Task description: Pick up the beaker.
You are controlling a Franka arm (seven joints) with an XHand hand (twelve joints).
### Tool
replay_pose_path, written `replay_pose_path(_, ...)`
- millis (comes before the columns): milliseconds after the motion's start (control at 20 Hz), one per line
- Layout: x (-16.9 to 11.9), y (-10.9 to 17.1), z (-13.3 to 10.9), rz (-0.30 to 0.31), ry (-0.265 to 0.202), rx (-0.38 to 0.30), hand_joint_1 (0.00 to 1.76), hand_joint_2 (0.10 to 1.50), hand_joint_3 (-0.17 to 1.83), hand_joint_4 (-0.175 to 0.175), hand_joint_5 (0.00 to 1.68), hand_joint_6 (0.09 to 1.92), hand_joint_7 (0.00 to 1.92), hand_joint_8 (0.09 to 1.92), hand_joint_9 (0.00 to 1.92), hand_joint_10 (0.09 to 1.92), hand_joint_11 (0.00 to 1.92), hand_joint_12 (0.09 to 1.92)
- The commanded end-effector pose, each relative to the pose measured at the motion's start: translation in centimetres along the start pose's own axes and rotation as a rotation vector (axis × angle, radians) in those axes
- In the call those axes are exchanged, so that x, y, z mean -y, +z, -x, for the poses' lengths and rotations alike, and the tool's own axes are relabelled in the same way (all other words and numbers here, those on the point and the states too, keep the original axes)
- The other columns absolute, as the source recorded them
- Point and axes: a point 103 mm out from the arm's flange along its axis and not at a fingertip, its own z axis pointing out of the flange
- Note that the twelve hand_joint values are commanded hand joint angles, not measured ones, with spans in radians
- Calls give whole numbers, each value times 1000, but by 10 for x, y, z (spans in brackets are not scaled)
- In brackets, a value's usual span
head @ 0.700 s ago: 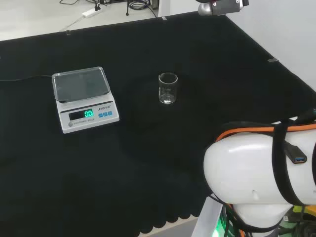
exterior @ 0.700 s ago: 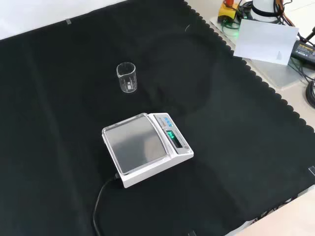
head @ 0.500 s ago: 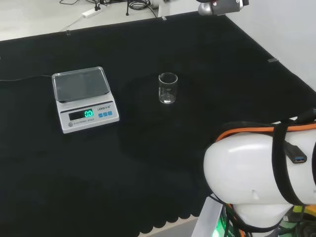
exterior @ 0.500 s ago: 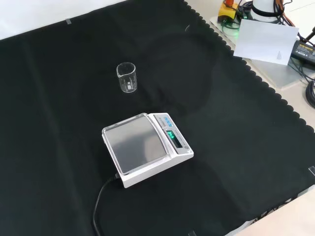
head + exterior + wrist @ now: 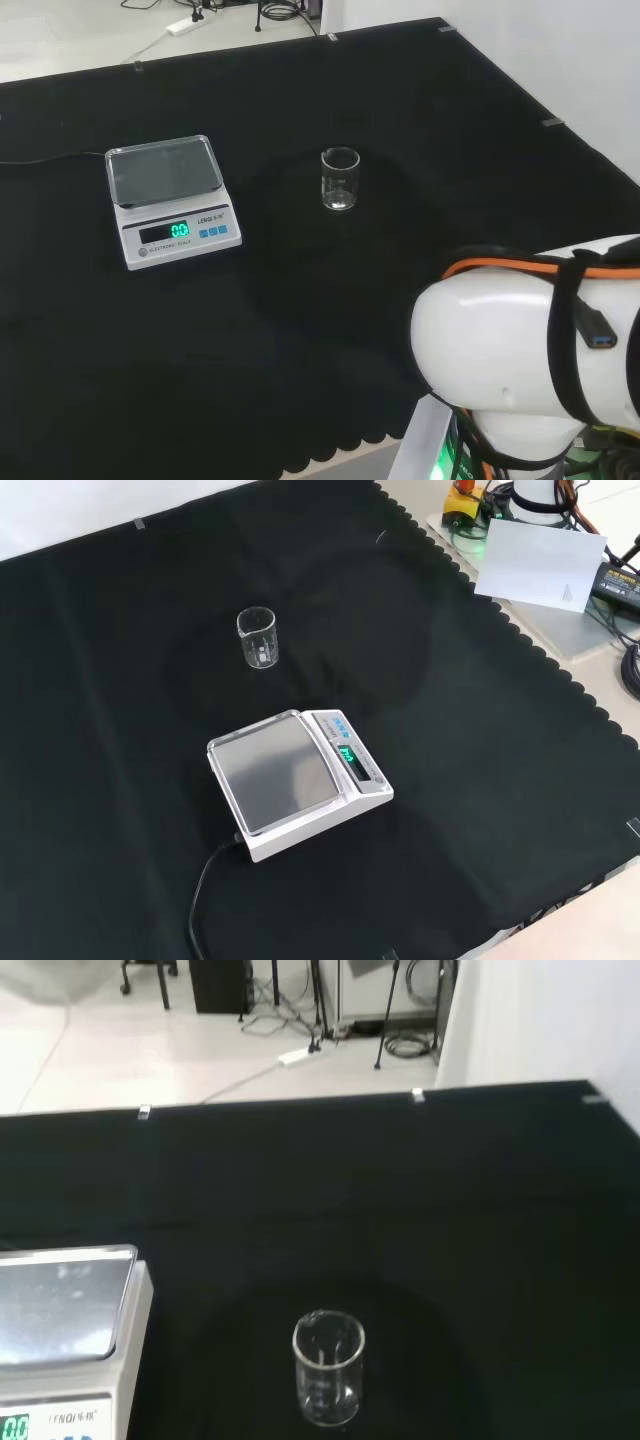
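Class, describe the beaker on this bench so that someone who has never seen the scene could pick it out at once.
Start from the black cloth that covers the bench, then find the white scale with its lit green display. In the head view the beaker stands upright to the scale's right, apart from it. It is small, clear and looks empty.

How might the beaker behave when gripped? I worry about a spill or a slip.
The beaker looks empty, so probably light with nothing to spill. Its clear, smooth wall may be slippery and breakable. Upright on the black cloth, taller than wide, it could tip if nudged.
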Motion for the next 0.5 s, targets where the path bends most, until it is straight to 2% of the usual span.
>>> replay_pose_path(50, 56, -36, 35, 40, 28, 28, 653, 663, 244, -36, 152, 87, 87, 772, 238, 952, 25, 1519)
replay_pose_path(300, 47, -22, 60, 67, 68, -3, 666, 664, 239, -35, 159, 87, 96, 777, 266, 950, 44, 1517)
replay_pose_path(500, 13, 3, 58, 13, 103, -7, 693, 662, 235, -29, 179, 87, 124, 783, 311, 939, 91, 1513)
